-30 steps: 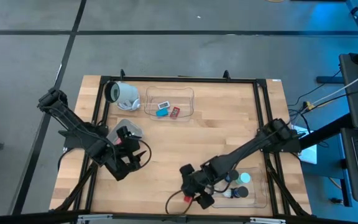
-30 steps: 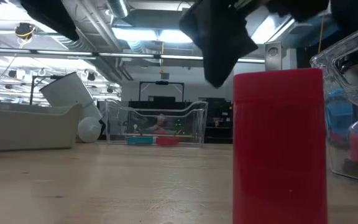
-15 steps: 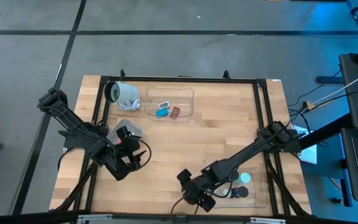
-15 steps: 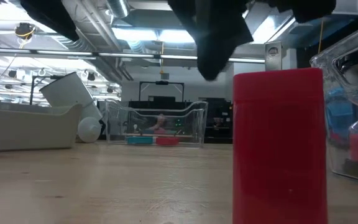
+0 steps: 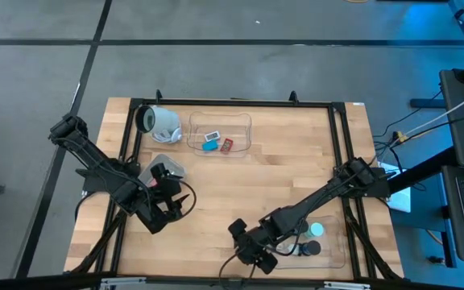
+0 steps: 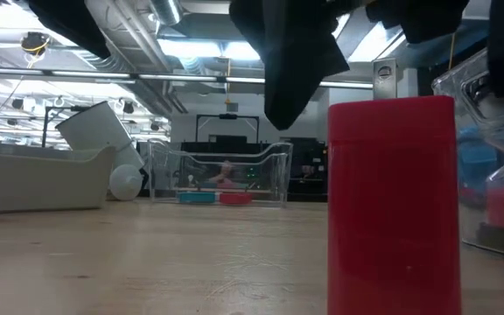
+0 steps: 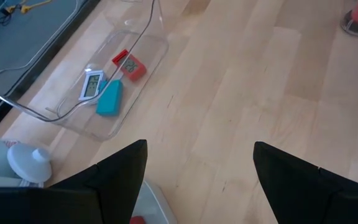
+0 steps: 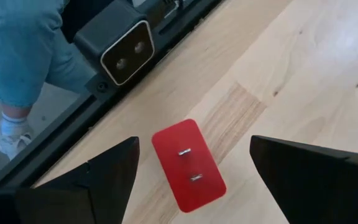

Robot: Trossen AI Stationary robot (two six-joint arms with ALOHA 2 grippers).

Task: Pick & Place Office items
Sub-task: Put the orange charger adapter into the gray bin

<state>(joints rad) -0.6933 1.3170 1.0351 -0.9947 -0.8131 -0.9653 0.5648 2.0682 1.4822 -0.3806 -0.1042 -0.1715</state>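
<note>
1. No brand name, label or legible writing anywhere; only two small pale marks on the top face of the red block [image 8: 189, 165], too small to read, and a display-like face on the white rectangular piece [image 7: 92, 86], likewise unreadable.
2. Right gripper [image 8: 191, 180] low over the near edge of the wooden table [image 5: 280, 173], fingers spread wide apart, nothing held.
3. Red block standing upright on the table directly below that gripper, between the two dark fingers [image 8: 104, 177] in the right wrist view, touching neither; large and close in the low view [image 6: 394, 206], with the gripper's dark mass just above it and to the side.
4. Just beside the right gripper, a clear tray [image 5: 338, 256] at the table's near right corner, holding a teal puck [image 5: 318, 230], a black puck [image 5: 312, 249] and a few more small items partly hidden by the arm.
5. Left gripper [image 7: 201, 180] raised over the table's left side, fingers spread wide, empty, well apart from the red block.
6. Second clear tray [image 7: 27, 102] toward the far edge, holding the white rectangular piece, a teal-blue rectangular piece [image 7: 109, 98] touching it, and a small red piece [image 7: 131, 65] close by.
7. White-grey cylinder [image 5: 161, 122] lying on its side just beside that far tray.
8. Beyond the near table edge in the right wrist view, a black camera housing [image 8: 124, 53] with two lenses, and a person's leg [image 8: 17, 56] in light blue jeans with a white shoe.
</note>
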